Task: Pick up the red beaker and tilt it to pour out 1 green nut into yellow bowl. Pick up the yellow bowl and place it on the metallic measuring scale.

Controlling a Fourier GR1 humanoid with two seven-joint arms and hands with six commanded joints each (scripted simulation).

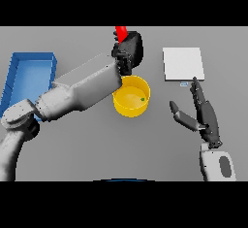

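Observation:
My left hand [130,50] is shut on the red beaker [121,33], holding it tilted above the far rim of the yellow bowl [130,106]; only the beaker's upper part shows past the hand. A single green nut [142,99] lies inside the bowl near its right side. The metallic measuring scale [182,63] is a flat pale square at the back right, with nothing on it. My right hand [204,114] rests open to the right of the bowl, just in front of the scale, fingers straight and thumb spread toward the bowl.
A blue bin [19,84] stands along the table's left side. My left forearm [82,87] stretches diagonally from the lower left to the bowl, covering part of its left rim.

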